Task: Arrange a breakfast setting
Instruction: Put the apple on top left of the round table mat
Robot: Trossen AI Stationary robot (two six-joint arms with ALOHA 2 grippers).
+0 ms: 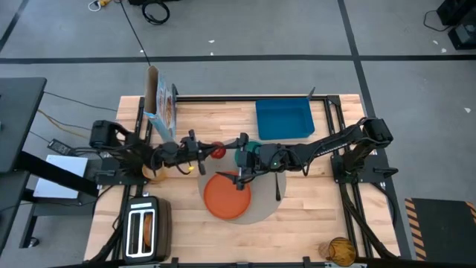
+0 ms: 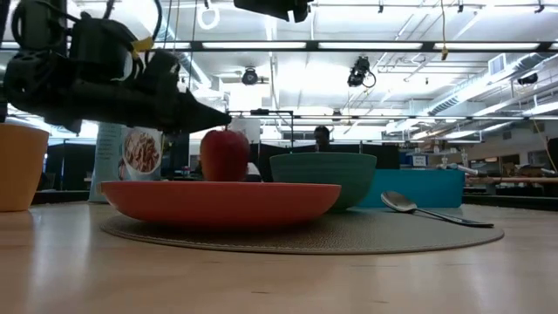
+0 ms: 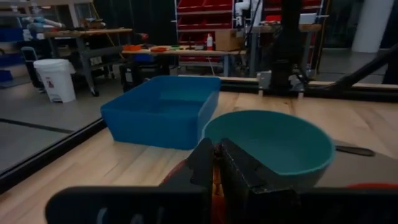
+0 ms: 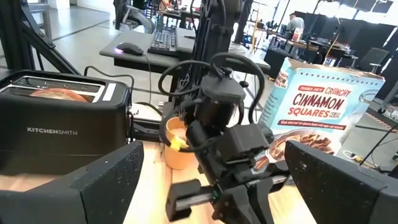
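The round grey-beige mat [image 1: 264, 208] lies mid-table. On it are the orange plate [image 1: 227, 197], the teal bowl [image 2: 323, 179] and the metal spoon [image 2: 427, 209]. The red apple [image 2: 225, 155] stands behind the plate; its base is hidden. My left gripper [image 2: 222, 118] lies level over the apple's top, fingers closed. My right gripper [image 1: 242, 177] is open and empty, raised above the plate's far edge. The orange cup [image 1: 154, 173] stands left of the mat. The toast [image 4: 59, 94] sits in the toaster. My left gripper is closed at the apple's top [image 2: 227, 131], coming level from the table's left. In the left wrist view the two fingers [image 3: 205, 158] meet with red showing just below them. The fingers hide the exact part held. The apple sits upright under the fingertips.
The blue tray [image 1: 282, 119] stands at the far side, just behind the bowl. A cereal box [image 1: 160, 104] stands at the far left. The black toaster [image 1: 145, 227] is at the near left corner. Bare wood lies right of the mat.
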